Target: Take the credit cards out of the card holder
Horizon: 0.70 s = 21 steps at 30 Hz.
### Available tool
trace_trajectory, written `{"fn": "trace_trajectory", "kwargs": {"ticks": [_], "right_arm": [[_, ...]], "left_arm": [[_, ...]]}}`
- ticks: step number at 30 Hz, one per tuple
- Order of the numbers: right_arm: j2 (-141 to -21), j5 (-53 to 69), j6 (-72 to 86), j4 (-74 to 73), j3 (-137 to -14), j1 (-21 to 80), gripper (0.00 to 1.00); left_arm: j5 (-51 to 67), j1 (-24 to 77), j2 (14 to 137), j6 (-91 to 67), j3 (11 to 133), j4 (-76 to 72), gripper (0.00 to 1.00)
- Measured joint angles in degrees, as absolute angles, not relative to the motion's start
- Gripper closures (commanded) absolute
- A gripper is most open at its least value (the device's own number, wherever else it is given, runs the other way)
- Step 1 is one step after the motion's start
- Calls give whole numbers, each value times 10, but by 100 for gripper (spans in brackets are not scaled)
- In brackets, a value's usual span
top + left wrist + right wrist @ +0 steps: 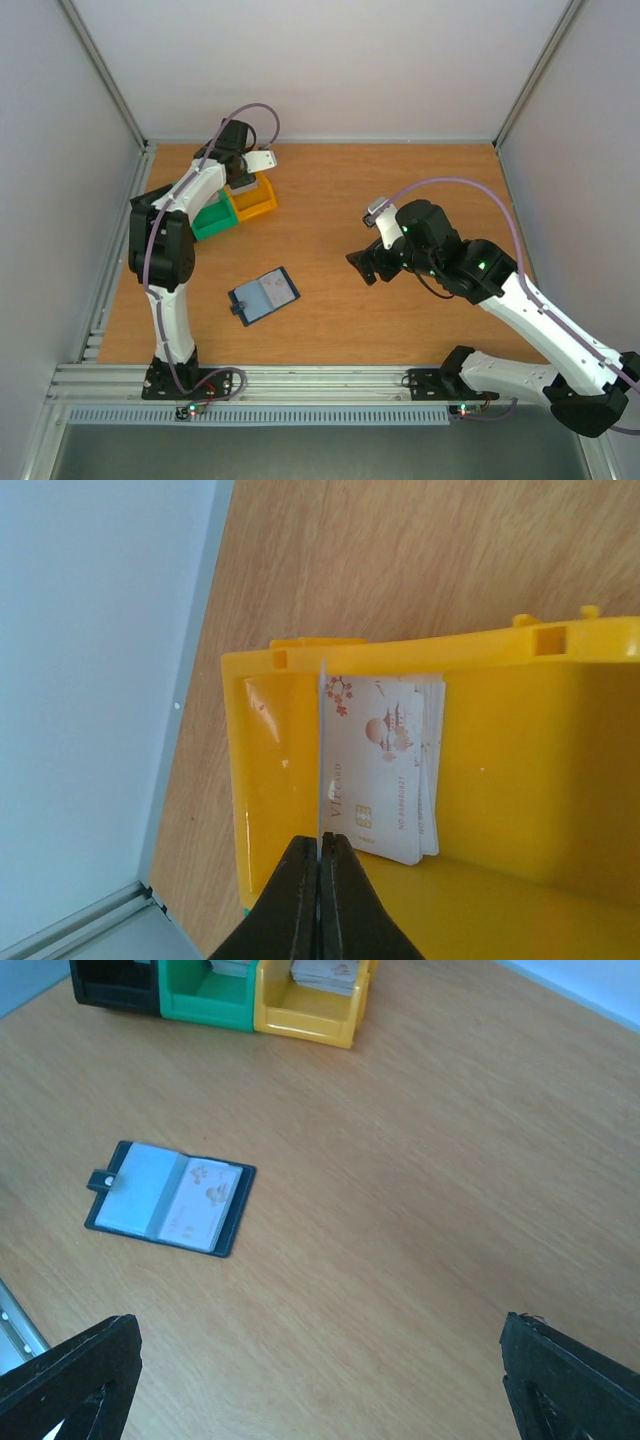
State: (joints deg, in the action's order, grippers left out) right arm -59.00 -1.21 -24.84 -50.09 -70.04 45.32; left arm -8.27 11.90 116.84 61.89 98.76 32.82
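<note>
Open tabletop [420,1160] lies between my right gripper [315,1325] and the card holder [170,1198]; the bins [205,1010] stand side by side beyond it.

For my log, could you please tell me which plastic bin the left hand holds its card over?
The yellow plastic bin, at the row's end; the green bin is in the middle, the black bin beyond.

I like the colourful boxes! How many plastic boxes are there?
3, in one row, far left on the table: a black bin, a green bin beside it, then a yellow bin. None looks hidden.
</note>
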Motion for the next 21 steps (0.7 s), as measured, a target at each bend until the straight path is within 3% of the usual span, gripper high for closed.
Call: {"fn": "trace_trajectory", "kwargs": {"ticks": [21], "right_arm": [[-601, -18, -243, -520, -701, 453, 2]], "left_arm": [[-86, 100, 1203, 664, 974, 250, 100]]}}
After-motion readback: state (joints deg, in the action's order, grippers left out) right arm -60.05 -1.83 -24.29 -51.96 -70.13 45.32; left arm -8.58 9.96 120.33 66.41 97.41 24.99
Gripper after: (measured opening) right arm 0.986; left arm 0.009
